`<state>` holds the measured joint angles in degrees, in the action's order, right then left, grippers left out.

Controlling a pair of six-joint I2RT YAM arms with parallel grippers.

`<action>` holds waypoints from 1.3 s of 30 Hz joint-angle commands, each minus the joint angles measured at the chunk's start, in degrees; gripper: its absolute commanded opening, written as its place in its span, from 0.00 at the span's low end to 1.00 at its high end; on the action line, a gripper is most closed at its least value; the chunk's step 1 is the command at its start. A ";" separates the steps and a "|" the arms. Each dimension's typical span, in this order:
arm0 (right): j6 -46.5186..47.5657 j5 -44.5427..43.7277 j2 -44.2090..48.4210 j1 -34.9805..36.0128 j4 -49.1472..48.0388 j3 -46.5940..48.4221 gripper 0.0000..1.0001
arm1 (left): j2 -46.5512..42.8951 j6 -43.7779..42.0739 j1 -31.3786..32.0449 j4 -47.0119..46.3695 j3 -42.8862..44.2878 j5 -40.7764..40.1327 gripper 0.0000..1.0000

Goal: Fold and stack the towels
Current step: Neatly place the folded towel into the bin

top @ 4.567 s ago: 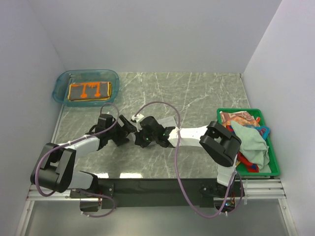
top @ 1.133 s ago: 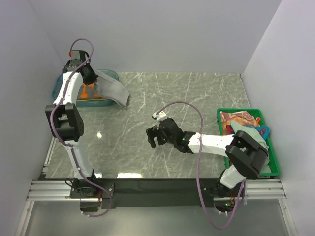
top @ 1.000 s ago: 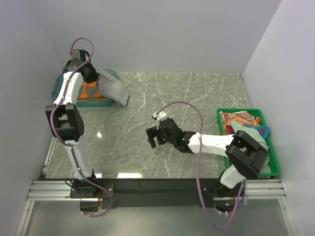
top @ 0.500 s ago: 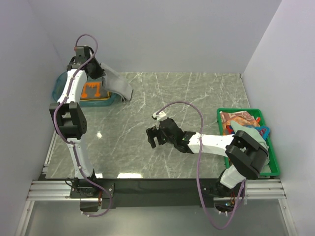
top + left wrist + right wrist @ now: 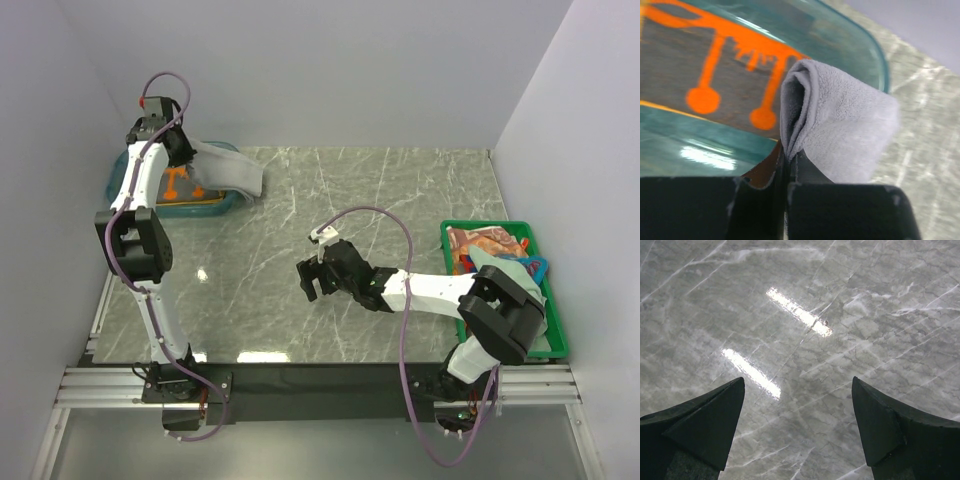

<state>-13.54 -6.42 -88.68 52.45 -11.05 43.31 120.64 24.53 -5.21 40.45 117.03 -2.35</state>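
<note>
Left wrist: left end effector (image 5: 786, 167) clamped on grey towel (image 5: 840, 125) at its fold, above tub (image 5: 867, 47) at 10 o'clock. Looks soft, floppy; best held by folded edge. Right end effector (image 5: 796, 400) apart over desk (image 5: 850, 315).

Tub (image 5: 860, 42) back left holding towel (image 5: 700, 60), crate (image 5: 556, 335) right holding towels (image 5: 478, 243)

This is a robot lab test cell. Plain white walls (image 5: 330, 70) box in a marble-look table (image 5: 420, 190). Robot arms (image 5: 430, 290) with loose cables (image 5: 402, 340) are bolted to an aluminium rail (image 5: 540, 380) at its near edge.
</note>
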 commanded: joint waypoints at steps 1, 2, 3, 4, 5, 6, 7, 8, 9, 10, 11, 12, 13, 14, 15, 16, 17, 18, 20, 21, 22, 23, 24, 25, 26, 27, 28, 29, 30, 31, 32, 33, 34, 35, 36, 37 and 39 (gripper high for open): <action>0.71 -0.35 -0.17 -0.41 -0.99 2.04 0.93 | 0.56 -4.84 -0.24 0.60 3.29 -6.07 0.01; 0.71 -0.35 -0.26 -0.41 -0.99 2.13 0.93 | 0.82 -5.02 -0.24 1.29 3.81 -6.52 0.01; 0.71 -0.35 -0.26 -0.33 -0.99 2.13 0.93 | 1.43 -5.11 -0.32 1.56 4.69 -6.79 0.01; 0.80 -0.35 -0.43 -0.41 -0.91 2.22 0.93 | 1.53 -5.02 -0.50 1.65 4.96 -6.88 0.01; 0.80 -0.27 -0.44 -0.24 -0.90 2.22 0.93 | 1.62 -4.94 -0.76 1.39 4.79 -6.79 0.01; 0.80 -0.35 -0.44 -0.24 -0.90 2.22 0.93 | 1.53 -4.76 -0.76 0.95 4.52 -6.97 0.01; 0.80 -0.35 -0.44 -0.33 -0.99 2.22 0.93 | 1.53 -4.59 -0.94 0.69 4.17 -7.23 0.01; 0.71 -0.35 -0.35 -0.33 -1.08 2.13 0.93 | 1.35 -4.24 -1.20 0.34 3.47 -8.01 0.01; 0.71 -0.35 -0.44 -0.33 -1.08 2.13 0.93 | 1.27 -3.54 -1.46 -0.36 3.20 -7.93 0.01; 0.71 -0.35 -0.52 -0.41 -0.99 2.13 0.93 | 1.26 -3.01 -1.73 -0.89 2.77 -7.76 0.01; 0.80 -0.27 -0.52 -0.33 -0.99 2.22 0.93 | 1.09 -2.48 -2.25 -1.33 1.89 -7.06 0.01; 0.80 -0.26 -0.61 -0.33 -0.99 2.22 0.93 | 0.92 -1.17 -2.52 -2.38 1.45 -6.79 0.01; 0.80 -0.18 -0.53 -0.33 -0.99 2.22 0.93 | 0.83 -0.72 -2.70 -2.91 0.92 -6.44 0.01; 0.80 -0.26 -0.61 -0.33 -0.99 2.22 0.93 | 0.74 -0.37 -3.13 -3.44 0.13 -6.27 0.01; 0.80 -0.26 -0.53 -0.41 -0.99 2.22 0.93 | 0.65 0.42 -3.31 -3.88 -0.22 -6.26 0.01; 0.80 -0.26 -0.70 -0.33 -0.99 2.22 0.93 | 0.65 0.77 -3.40 -4.41 -0.31 -6.44 0.01; 0.80 -0.26 -0.70 -0.33 -0.99 2.30 0.93 | 0.65 1.13 -3.66 -4.76 -0.66 -6.53 0.01; 0.88 -0.26 -0.79 -0.41 -0.91 2.39 0.93 | 0.56 1.39 -3.75 -5.28 -0.93 -6.44 0.01; 0.88 -0.18 -0.88 -0.41 -0.82 2.39 0.93 | 0.74 1.66 -4.10 -6.43 -1.37 -6.35 0.01; 0.97 -0.09 -0.88 -0.33 -0.82 2.39 0.93 | 0.91 2.01 -4.19 -6.52 -1.37 -6.44 0.01; 0.88 -0.18 -0.88 -0.33 -0.82 2.39 0.93 | 1.00 2.10 -4.37 -6.78 -1.46 -6.35 0.01; 0.97 -0.09 -0.88 -0.41 -0.82 2.48 0.93 | 1.44 2.10 -4.63 -7.22 -1.37 -6.26 0.01; 0.97 -0.09 -0.88 -0.41 -0.82 2.39 0.93 | 1.79 2.27 -4.80 -7.22 -1.19 -6.35 0.01; 0.97 -0.09 -0.96 -0.41 -0.82 2.39 0.93 | 2.05 2.27 -4.98 -7.22 -1.02 -6.35 0.01; 0.97 0.00 -0.88 -0.41 -0.82 2.48 0.93 | 2.32 2.19 -5.07 -7.31 -0.67 -6.26 0.01; 1.06 0.00 -1.05 -0.41 -0.73 2.48 0.93 | 2.93 1.92 -5.24 -7.14 -0.40 -6.44 0.01; 0.97 0.00 -1.05 -0.33 -0.73 2.57 0.93 | 3.28 1.75 -5.33 -6.96 -0.05 -6.70 0.01; 0.97 0.00 -1.05 -0.24 -0.73 2.57 0.93 | 3.63 1.48 -5.51 -6.61 0.65 -7.14 0.01; 0.97 0.00 -1.14 -0.33 -0.64 2.66 0.93 | 4.25 1.22 -5.60 -5.83 1.00 -7.49 0.01; 0.97 0.09 -1.23 -0.33 -0.64 2.66 0.93 | 4.43 1.13 -5.68 -5.56 1.18 -7.84 0.01; 1.06 0.17 -1.23 -0.33 -0.64 2.74 0.92 | 4.43 0.87 -5.86 -5.64 0.83 -7.93 0.01; 1.06 0.17 -1.31 -0.33 -0.55 2.75 0.92 | 4.34 0.43 -5.95 -5.82 0.48 -8.19 0.01; 1.06 0.26 -1.40 -0.33 -0.55 2.83 0.92 | 4.43 0.17 -6.04 -5.64 0.39 -8.46 0.01; 1.15 0.26 -1.40 -0.33 -0.55 2.83 0.92 | 4.43 -0.10 -6.39 -5.47 0.56 -8.63 0.01; 1.15 0.35 -1.40 -0.33 -0.55 2.83 0.92 | 4.78 -0.54 -6.56 -5.12 0.83 -8.72 0.01; 1.15 0.44 -1.40 -0.33 -0.55 2.92 0.92 | 5.04 -0.80 -6.65 -4.07 1.35 -8.90 0.01; 1.15 0.53 -1.49 -0.33 -0.47 2.92 0.92 | 5.74 -1.76 -6.92 -3.10 3.20 -9.69 0.01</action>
<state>-12.95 -5.96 -89.43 52.45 -10.98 43.94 126.39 24.80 -11.40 36.64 116.22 -9.89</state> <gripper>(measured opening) 0.924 0.053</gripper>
